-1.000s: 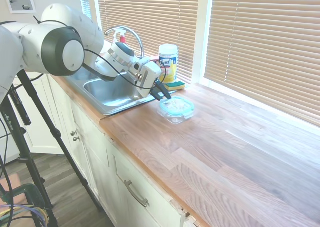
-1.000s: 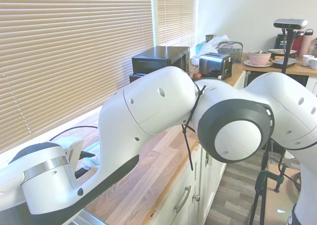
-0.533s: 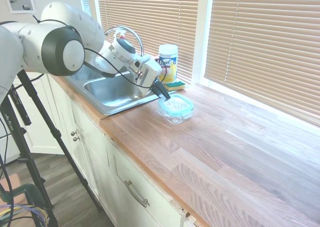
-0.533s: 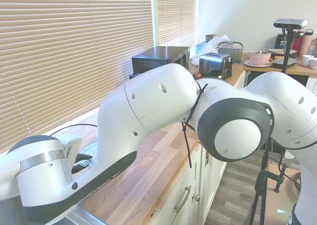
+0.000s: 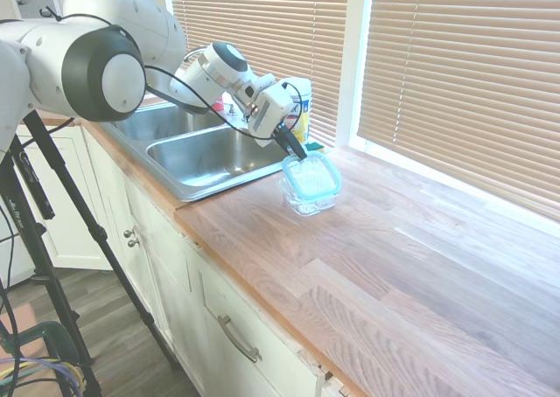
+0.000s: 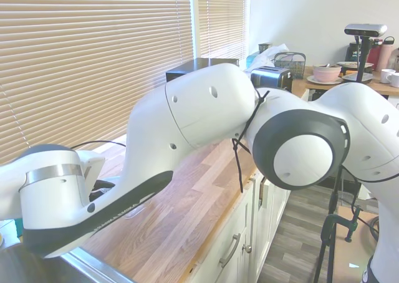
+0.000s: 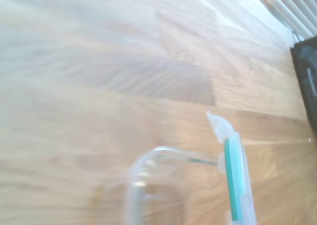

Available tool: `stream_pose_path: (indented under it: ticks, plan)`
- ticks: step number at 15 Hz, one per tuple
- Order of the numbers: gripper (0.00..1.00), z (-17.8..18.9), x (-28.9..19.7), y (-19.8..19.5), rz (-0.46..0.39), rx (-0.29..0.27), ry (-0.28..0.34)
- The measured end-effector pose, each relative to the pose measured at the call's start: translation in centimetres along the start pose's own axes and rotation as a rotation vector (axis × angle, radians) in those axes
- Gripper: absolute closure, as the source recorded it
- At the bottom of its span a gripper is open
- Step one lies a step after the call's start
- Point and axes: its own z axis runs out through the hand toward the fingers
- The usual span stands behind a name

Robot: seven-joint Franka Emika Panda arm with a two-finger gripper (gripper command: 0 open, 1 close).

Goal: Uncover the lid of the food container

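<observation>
Countertop [image 5: 376, 257]: tool [image 5: 300, 153] grips tilted lid [image 5: 312, 178].

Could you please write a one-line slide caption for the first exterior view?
Franka arm's tool tilts the teal-rimmed lid up off the clear food container on the wooden countertop beside the sink.

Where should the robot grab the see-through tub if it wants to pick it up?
Probably by a wall, from above. The food container sits open on the wooden counter, since the lid is tilted up off it, pinched at its sink-side edge by the gripper. One jaw would go inside the thin upright wall and one outside. The side towards the sink looks clearest.
</observation>
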Motion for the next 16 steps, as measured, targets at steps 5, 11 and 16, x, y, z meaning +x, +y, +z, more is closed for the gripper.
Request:
stream_pose_path:
  ticks: [5,11,16]
  plan:
    - [1.00,1.5,7.6,3.6,0.133,0.036,-0.121]
    - [1.00,7.3,11.1,10.0,0.247,0.082,-0.331]
    - [1.00,12.8,12.7,16.6,0.361,0.194,-0.498]
